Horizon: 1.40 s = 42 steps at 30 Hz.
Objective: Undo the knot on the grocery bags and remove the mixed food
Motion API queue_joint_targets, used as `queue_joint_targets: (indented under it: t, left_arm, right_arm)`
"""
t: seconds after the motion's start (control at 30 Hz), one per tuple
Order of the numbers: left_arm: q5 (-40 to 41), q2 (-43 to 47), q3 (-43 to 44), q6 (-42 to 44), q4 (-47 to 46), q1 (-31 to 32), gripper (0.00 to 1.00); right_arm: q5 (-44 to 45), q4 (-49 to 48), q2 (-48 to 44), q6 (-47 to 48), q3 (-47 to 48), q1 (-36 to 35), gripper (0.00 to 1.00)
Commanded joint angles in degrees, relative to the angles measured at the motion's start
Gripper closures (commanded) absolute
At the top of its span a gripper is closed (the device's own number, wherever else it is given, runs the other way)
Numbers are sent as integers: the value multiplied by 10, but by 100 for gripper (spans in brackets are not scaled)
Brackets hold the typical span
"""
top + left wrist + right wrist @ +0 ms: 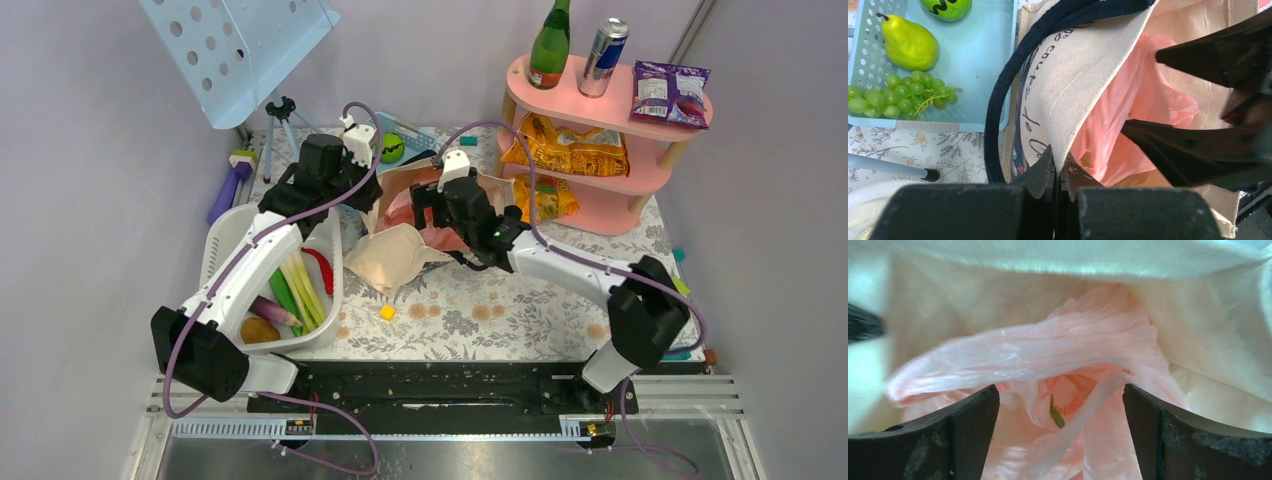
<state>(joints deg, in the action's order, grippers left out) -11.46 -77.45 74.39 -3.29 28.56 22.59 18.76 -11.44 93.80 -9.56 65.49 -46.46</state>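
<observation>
The beige canvas tote (400, 258) lies open on the floral cloth, its black handle (998, 95) looping out to one side. My left gripper (1058, 161) is shut on the tote's upper rim and holds it up; it also shows in the top view (372, 203). The pink plastic bag (1048, 350) sits bunched inside the tote (1228, 340), with a twisted strand across it and something green showing through. My right gripper (1060, 412) is open inside the tote's mouth with a finger on each side of the pink bag (1128, 100). A yellow-green pear (909, 44) lies in a light blue tray (983, 60).
A white basket (222, 235) at the left holds leeks (303, 290), a red chilli and an aubergine. A pink shelf (610, 100) at the back right carries a green bottle, a can (604, 57), a purple packet and orange packets (570, 150). Grapes (895, 94) lie in the blue tray.
</observation>
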Motion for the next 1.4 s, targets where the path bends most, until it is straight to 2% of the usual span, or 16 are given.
queue_joint_targets:
  t: [0.0,0.2,0.4,0.43,0.47,0.53,0.57,0.6,0.67,0.93,1.13,1.37]
  left_arm:
    - [11,6,6,-3,-42,-2,100]
    - [24,11,6,-1,-41,-2,100]
    - [35,15,5,-2,-42,-2,98]
    - [37,16,5,-3,-42,-2,91]
    - [38,16,5,-3,-42,-2,79]
    - [46,19,4,-3,-44,-2,38]
    - [49,22,2,-5,-46,-2,23]
    - [53,24,0,-5,-50,-2,11]
    - [59,32,-6,-6,-57,-2,2]
    - [110,105,-61,-18,-138,-2,1]
    - [228,212,-138,-14,-239,-2,1]
    - [406,340,-194,42,-307,-2,1]
  right_arm:
    - [-18,63,-55,-35,32,-3,1]
    - [-67,120,-95,-60,54,-3,1]
    - [-72,162,-127,-86,61,13,1]
    - [-71,165,-131,-90,59,19,0]
    - [-71,166,-136,-94,55,27,1]
    - [-79,162,-150,-104,41,46,1]
    - [-82,161,-158,-109,32,57,0]
    - [-85,160,-165,-111,22,68,1]
    - [-84,161,-183,-110,5,88,1]
    - [-35,188,-277,-76,-41,155,0]
    - [45,199,-350,-10,-57,222,1]
    - [156,127,-452,125,-79,228,1]
